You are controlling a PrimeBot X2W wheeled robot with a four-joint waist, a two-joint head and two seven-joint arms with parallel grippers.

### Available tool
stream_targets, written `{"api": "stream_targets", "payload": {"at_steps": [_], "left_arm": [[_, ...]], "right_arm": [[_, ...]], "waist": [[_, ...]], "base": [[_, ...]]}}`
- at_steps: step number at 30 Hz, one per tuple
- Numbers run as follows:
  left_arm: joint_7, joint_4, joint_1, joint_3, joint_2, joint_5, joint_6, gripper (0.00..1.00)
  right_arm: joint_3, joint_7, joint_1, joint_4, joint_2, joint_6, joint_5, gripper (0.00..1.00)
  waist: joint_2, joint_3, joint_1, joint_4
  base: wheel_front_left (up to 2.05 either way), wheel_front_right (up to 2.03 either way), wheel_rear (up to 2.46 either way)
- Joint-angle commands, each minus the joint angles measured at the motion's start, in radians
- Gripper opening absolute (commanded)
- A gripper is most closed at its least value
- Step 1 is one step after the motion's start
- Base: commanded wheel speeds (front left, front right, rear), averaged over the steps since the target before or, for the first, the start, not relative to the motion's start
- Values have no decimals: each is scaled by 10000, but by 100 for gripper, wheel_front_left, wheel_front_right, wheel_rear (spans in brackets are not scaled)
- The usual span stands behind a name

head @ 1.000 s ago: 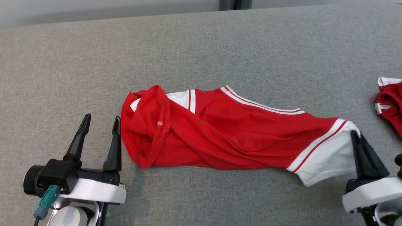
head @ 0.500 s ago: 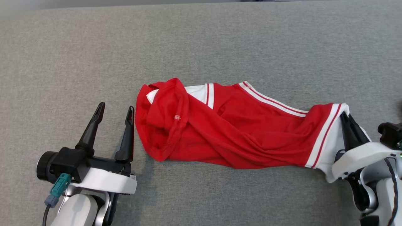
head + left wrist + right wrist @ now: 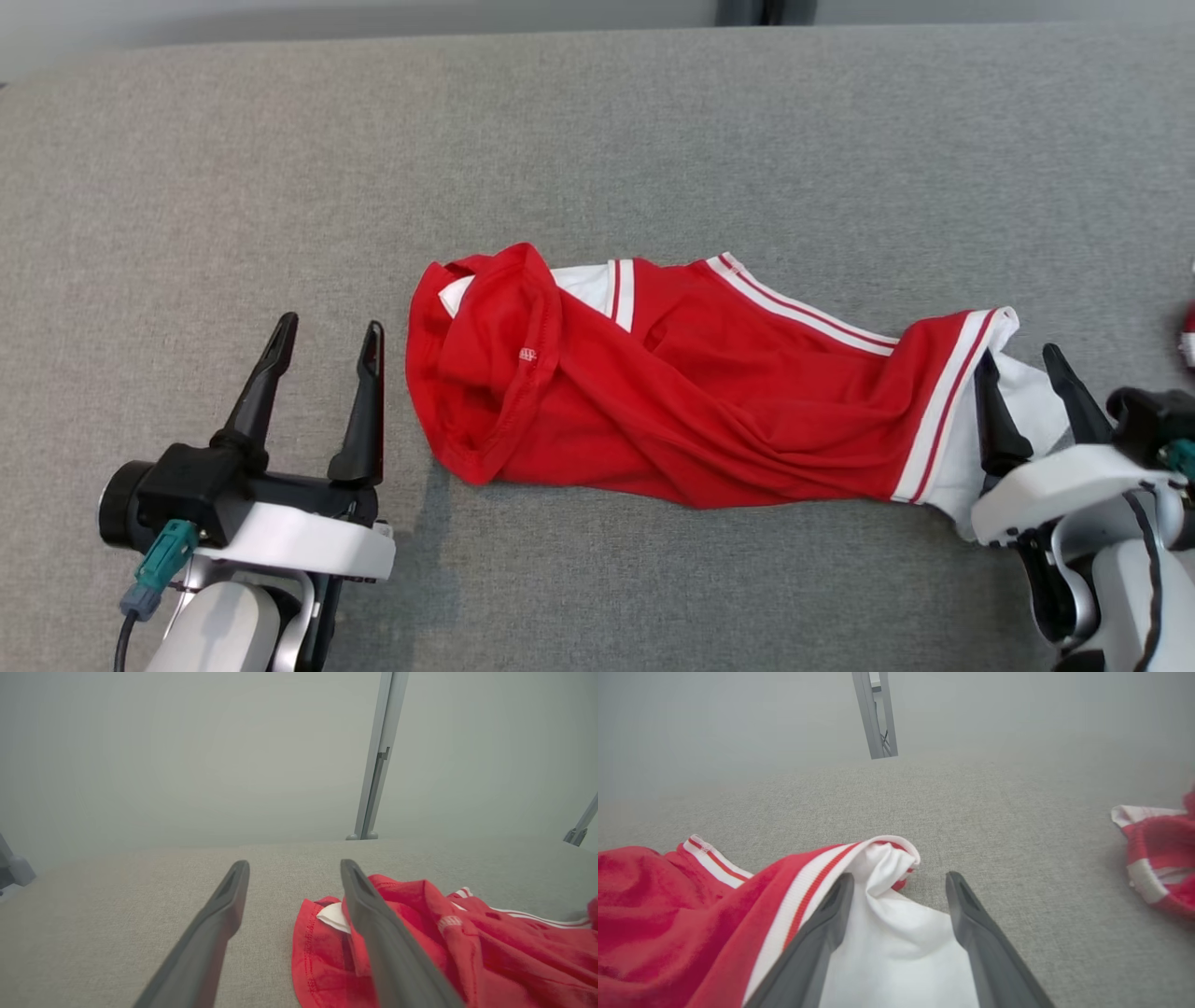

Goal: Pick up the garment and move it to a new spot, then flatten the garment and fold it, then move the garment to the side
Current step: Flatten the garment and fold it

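Now: garment (image 3: 672, 401) crumpled mid-table (image 3: 597, 140), long axis roughly 9-to-3 o'clock. Left gripper (image 3: 331, 327) wide, empty, just beside 9 o'clock end. Right gripper (image 3: 1018, 357) wide, straddling white hem at 3 o'clock end, not clamped.

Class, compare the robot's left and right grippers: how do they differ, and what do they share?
The left gripper has bare grey table between its fingers; the right gripper has white cloth there. The left gripper sits beside the garment's red end, the right gripper over its white end. Both are open.
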Motion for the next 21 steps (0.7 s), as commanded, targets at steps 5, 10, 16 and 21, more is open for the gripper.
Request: {"api": "stream_targets", "payload": {"at_steps": [5, 10, 16, 21], "left_arm": [[-54, -4, 290, 192, 170, -100, 124, 100], [55, -48, 625, 262, 310, -153, 233, 100], [274, -35, 1033, 208, 475, -176, 339, 100], [345, 4, 1208, 166, 521, -237, 354, 100]], "right_arm": [[-218, -289, 737, -1047, 9, 0, -307, 100], [-184, -46, 1305, -2548, 77, 0, -648, 100], [-102, 566, 2019, -4050, 140, 0, -770, 100], [-139, 916, 2479, -4741, 189, 0, -753, 100]], "waist": [[0, -476, 0, -298], [0, -893, 0, -504], [0, -1318, 0, -611], [0, -1451, 0, -604]], "base": [[0, 0, 0], [0, 0, 0], [0, 0, 0], [0, 0, 0]]}}
